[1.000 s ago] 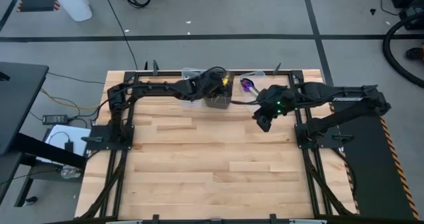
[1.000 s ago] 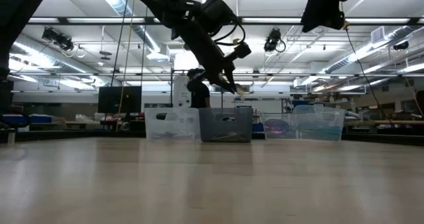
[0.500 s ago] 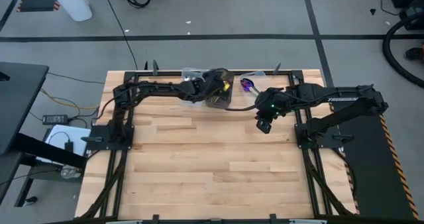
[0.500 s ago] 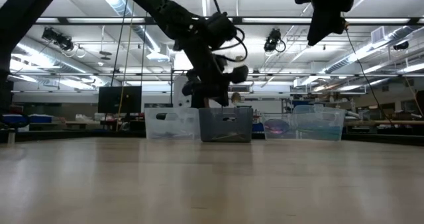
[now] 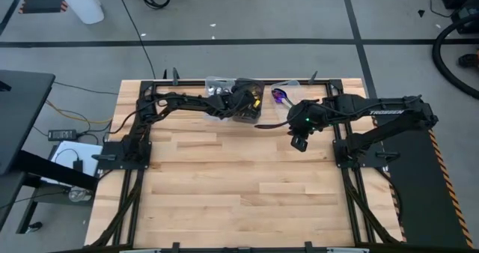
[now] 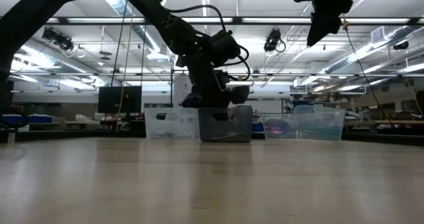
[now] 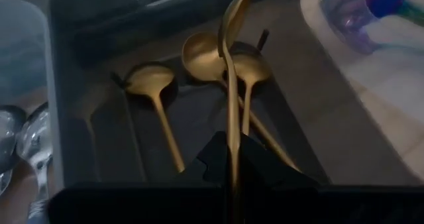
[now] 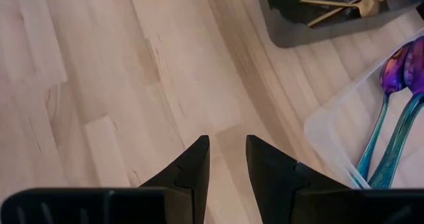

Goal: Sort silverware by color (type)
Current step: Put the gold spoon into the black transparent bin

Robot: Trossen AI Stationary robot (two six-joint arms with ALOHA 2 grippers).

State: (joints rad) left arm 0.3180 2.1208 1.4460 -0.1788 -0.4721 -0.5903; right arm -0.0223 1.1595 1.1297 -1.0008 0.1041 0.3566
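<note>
My left gripper [image 7: 230, 144] is shut on a gold spoon [image 7: 228, 85] and hangs low over the dark bin [image 5: 247, 109] at the table's far edge. Three more gold spoons [image 7: 199, 71] lie on that bin's floor. Silver spoons [image 7: 26, 138] lie in the clear bin [image 5: 217, 84] to its left. Rainbow spoons [image 8: 387, 118] lie in the clear bin [image 5: 283, 94] to its right. My right gripper [image 8: 227, 144] is open, holding nothing, high over bare table in front of the rainbow bin. My left gripper pinches the gold spoon's handle [image 7: 230, 128] between its two fingers [image 7: 255, 161]. The fingers slant down from the table's left and near side, and the spoon runs on ahead along them. Its bowl [image 7: 235, 15] points toward the bin's far wall, above the spoons lying inside.
The three bins stand in a row along the far edge [image 6: 225, 124]. The wooden table top [image 5: 239, 186] spreads toward the near edge. Black frame rails [image 5: 127, 178] run along both sides. The room behind the table shows in the low view.
My left gripper has come down toward the dark bin, still shut on the gold spoon, and has rolled at the wrist. The spoon has gone down with it. My right gripper has turned a little in place.
</note>
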